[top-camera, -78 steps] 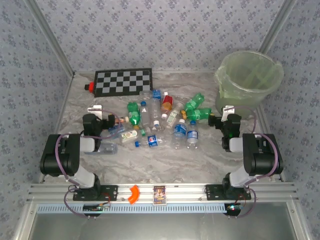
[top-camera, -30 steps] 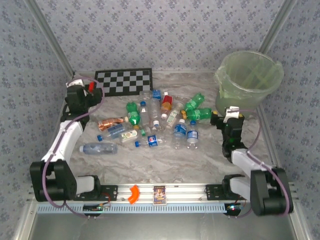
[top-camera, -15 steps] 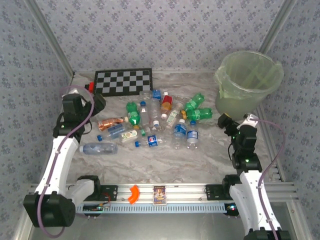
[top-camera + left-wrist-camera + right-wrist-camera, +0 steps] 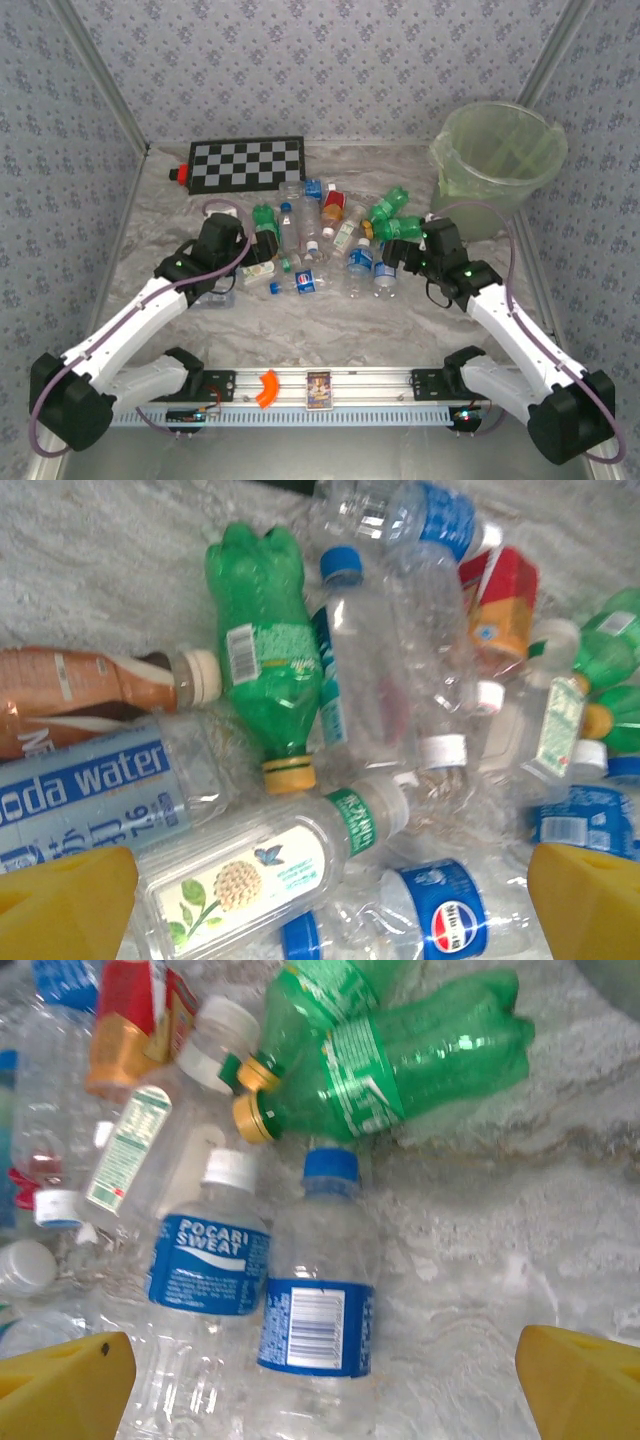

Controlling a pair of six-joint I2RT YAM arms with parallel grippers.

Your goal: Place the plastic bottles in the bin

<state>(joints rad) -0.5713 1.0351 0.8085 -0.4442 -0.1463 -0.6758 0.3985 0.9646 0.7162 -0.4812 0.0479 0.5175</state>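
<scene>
Left hand and right hand both gape wide over the plastic bottles heaped on the surface, the bin off at the far right corner. Right should drop square across the blue-capped bottle, missing the Pocari Sweat bottle touching it. Clear bodies overlap, edges blur, and the 2 hands' fingers are cropped by the frame.
</scene>
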